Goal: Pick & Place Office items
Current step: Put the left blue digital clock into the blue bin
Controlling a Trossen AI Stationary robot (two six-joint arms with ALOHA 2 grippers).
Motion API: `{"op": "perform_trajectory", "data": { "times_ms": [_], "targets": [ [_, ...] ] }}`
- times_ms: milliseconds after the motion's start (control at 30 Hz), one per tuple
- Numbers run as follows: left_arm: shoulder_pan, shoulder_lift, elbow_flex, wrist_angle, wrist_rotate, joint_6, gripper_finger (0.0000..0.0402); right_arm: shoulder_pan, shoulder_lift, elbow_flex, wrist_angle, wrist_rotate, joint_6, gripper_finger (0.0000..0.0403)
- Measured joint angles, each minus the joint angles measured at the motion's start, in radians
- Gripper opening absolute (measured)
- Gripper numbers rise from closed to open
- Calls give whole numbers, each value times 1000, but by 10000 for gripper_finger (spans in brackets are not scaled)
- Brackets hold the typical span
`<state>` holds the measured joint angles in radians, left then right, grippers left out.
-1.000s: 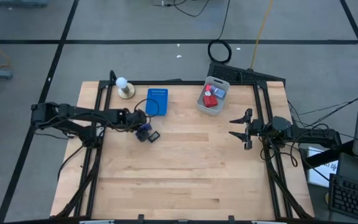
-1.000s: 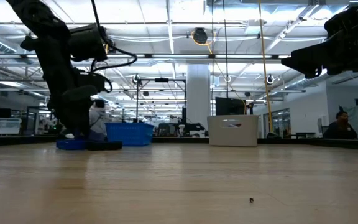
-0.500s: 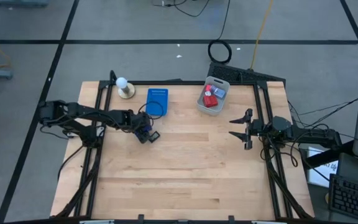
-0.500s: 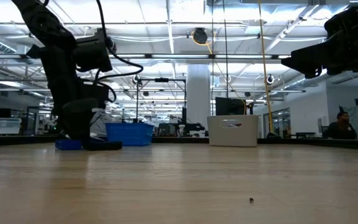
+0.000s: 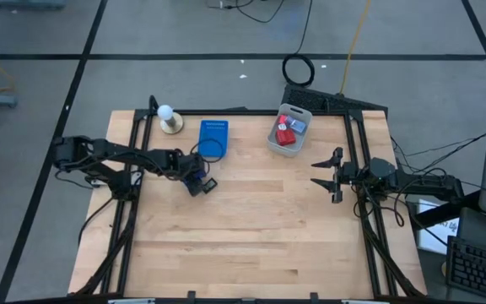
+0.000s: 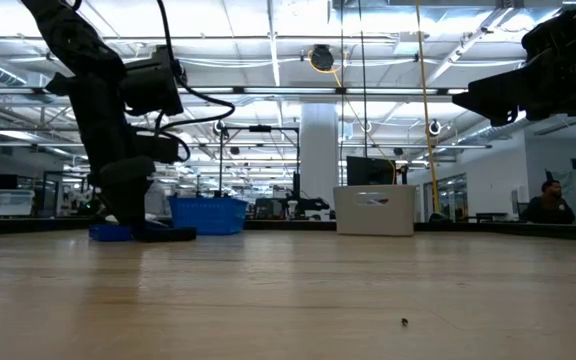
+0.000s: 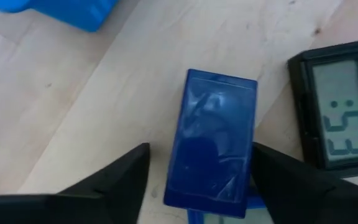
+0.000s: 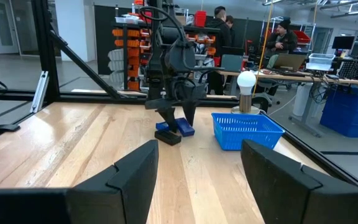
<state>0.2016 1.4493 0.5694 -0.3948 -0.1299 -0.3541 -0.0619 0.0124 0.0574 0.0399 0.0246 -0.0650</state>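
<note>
A small dark-blue rectangular box (image 7: 213, 143) lies flat on the wood. A black-framed grey display (image 7: 339, 118) lies beside it. In the high view the box (image 5: 195, 178) and the display (image 5: 210, 184) sit just near of the blue tray (image 5: 213, 138). My left gripper (image 7: 201, 146) is open and points down over the box, with one finger on each long side. My right gripper (image 5: 324, 174) is open and hovers near the table's right edge, holding nothing. The red and other small pieces lie in a grey bin (image 5: 289, 129). My left gripper comes at the blue box from above, its fingers across the box's width. One finger (image 7: 120, 180) is clearly apart from the long edge. The other finger (image 7: 288, 180) stands right at the opposite long edge (image 7: 250, 155); whether it touches, I cannot tell. The box lies flat on the table.
A white ball on a round base (image 5: 168, 117) stands at the far left. The blue tray (image 8: 247, 130) is just beyond the box. Bare wood fills the table's middle and near half. People and benches show in the room behind.
My left gripper has come down a little over the blue box during the first half second, then stayed still. The box and the display have stayed where they were.
</note>
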Motion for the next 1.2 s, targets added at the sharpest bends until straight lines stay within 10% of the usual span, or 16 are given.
{"op": "perform_trajectory", "data": {
  "times_ms": [267, 1200],
  "targets": [
    [-1, 2, -1, 11, 33, 20, 153, 0, 0, 0, 0, 0, 0, 222],
    [-35, -266, -8, 25, -116, -13, 159, 0, 0, 0, 0, 0, 0, 222]
  ]
}}
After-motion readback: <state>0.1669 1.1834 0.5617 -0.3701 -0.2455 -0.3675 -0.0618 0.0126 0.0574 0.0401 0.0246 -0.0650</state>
